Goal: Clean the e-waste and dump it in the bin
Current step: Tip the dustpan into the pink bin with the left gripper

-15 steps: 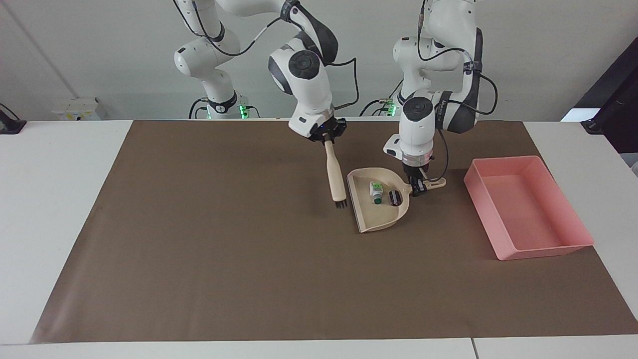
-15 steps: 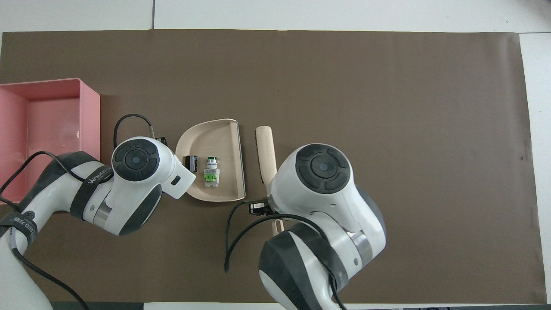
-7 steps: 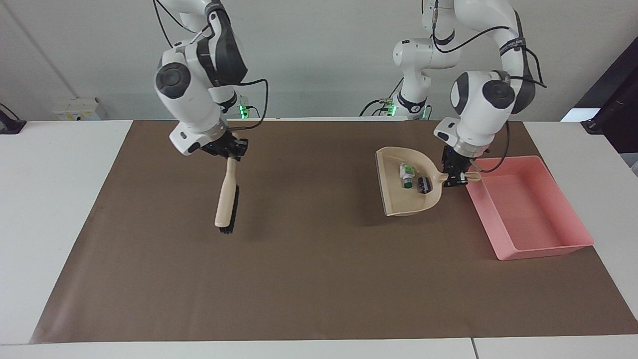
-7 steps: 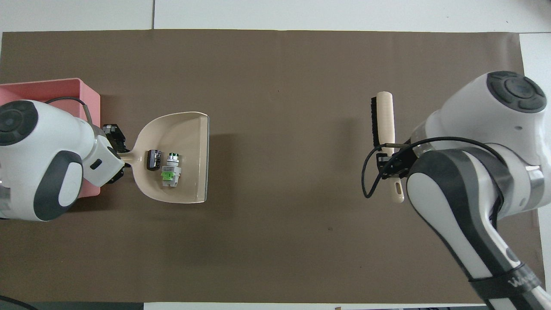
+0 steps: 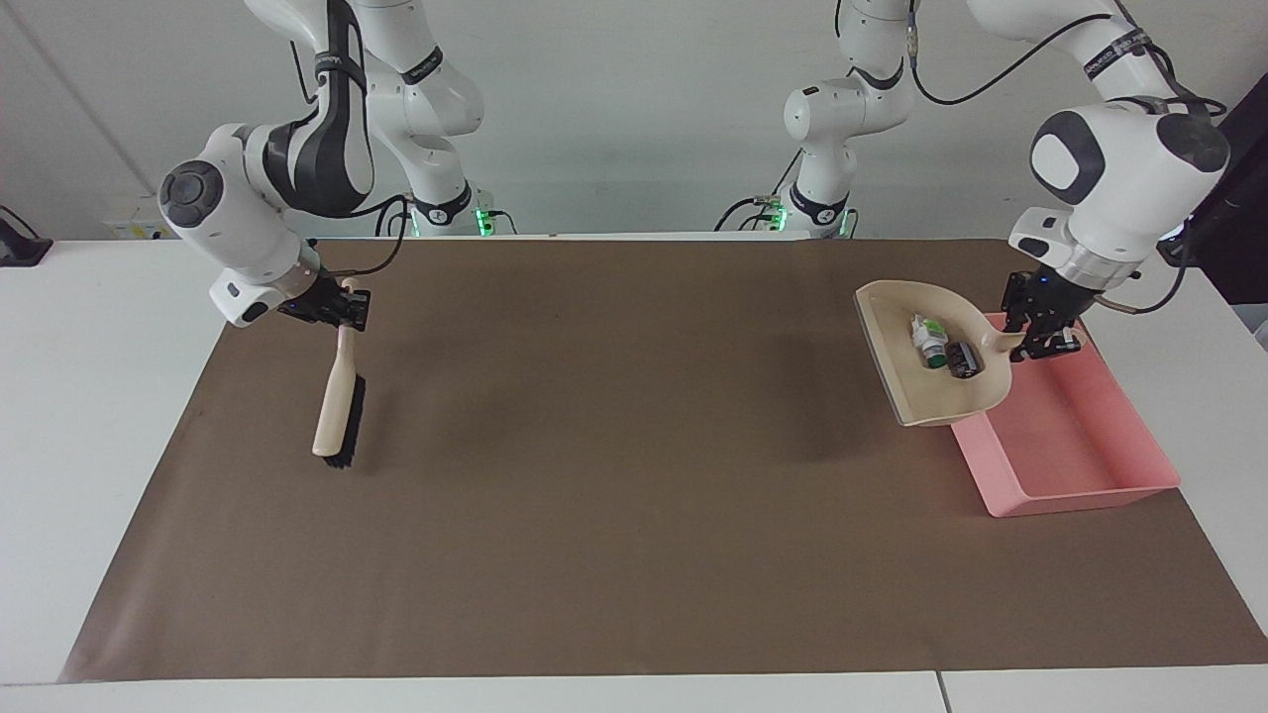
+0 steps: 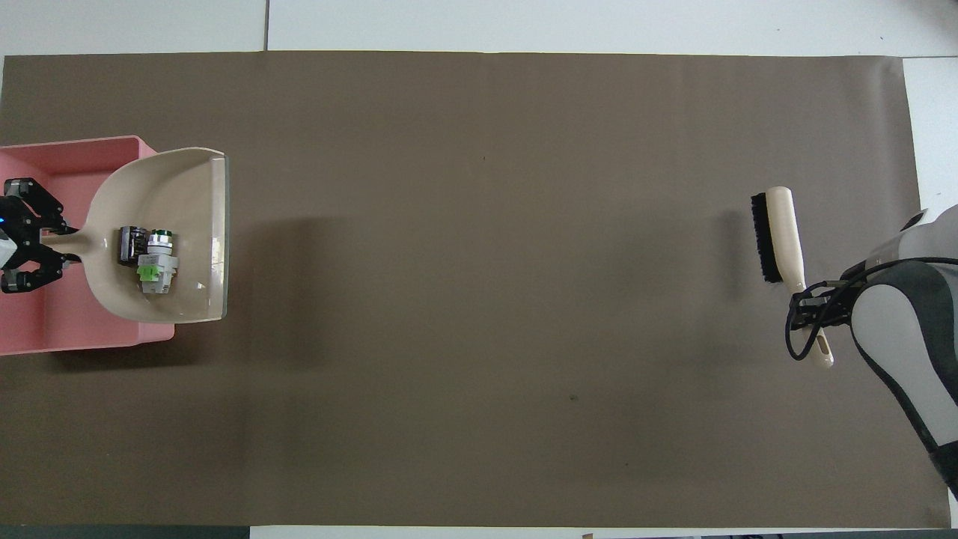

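**Loaded dustpan hanging over the bin's edge: a spill is the risk**

I am holding the dustpan up in the air with my left claw, which is pinching the dustpan's handle just above the pink bin. The pan is only partly over the bin; its open lip is sticking out past the bin's wall over the brown mat. The e-waste is lying inside the pan near the handle end: the white-and-green piece and the dark cylinder, touching or nearly so.

I am judging the danger to be in the tipping. If I am pouring through the lip while it is overhanging the wall, both parts are likely landing on the mat rather than in the bin. The cylinder looks apt to roll, so a tilt too quick could send it out early. A narrow handle in a pinch may also twist.

My right claw is clamping the brush by its handle at the right arm's end of the tabletop, bristles well above the mat, waiting.
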You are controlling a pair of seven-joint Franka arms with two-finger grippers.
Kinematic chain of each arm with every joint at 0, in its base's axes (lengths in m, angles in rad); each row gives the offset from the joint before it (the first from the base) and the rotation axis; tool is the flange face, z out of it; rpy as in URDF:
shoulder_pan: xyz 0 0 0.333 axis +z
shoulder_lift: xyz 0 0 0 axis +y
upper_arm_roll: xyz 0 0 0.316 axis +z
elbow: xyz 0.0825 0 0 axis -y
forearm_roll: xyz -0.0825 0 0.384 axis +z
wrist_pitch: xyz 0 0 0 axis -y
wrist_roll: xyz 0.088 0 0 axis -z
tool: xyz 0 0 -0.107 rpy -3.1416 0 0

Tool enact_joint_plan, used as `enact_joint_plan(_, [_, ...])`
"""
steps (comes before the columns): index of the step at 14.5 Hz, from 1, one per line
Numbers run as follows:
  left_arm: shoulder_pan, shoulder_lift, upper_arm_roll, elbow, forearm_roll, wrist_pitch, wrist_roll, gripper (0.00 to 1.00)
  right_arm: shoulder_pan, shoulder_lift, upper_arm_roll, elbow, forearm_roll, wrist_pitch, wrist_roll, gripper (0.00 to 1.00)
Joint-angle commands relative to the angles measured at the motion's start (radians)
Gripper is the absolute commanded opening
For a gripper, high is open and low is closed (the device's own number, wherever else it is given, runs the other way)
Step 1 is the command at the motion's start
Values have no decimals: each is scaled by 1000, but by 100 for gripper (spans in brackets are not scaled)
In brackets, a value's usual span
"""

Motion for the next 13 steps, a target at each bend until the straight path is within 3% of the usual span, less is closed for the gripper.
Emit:
enact_joint_plan(1, [60, 48, -4, 79, -4, -18, 54, 0, -36, -60, 18, -105, -38, 86, -25, 0])
enact_joint_plan(5, [129, 127, 10, 195, 161, -10, 77, 0, -56, -66, 18, -180, -40, 178, -63, 0])
enact_joint_plan(8, [175, 131, 23, 182, 221, 46, 105, 0, -47, -82, 20, -215, -41, 211, -56, 0])
enact_joint_plan(11, [172, 133, 23, 170, 411, 114, 119, 1, -45, -100, 20, -272, -40, 272, -57, 1])
enact_joint_plan(13, [171, 139, 24, 163, 474, 134, 111, 1, -44, -102, 20, -274, -40, 274, -55, 2])
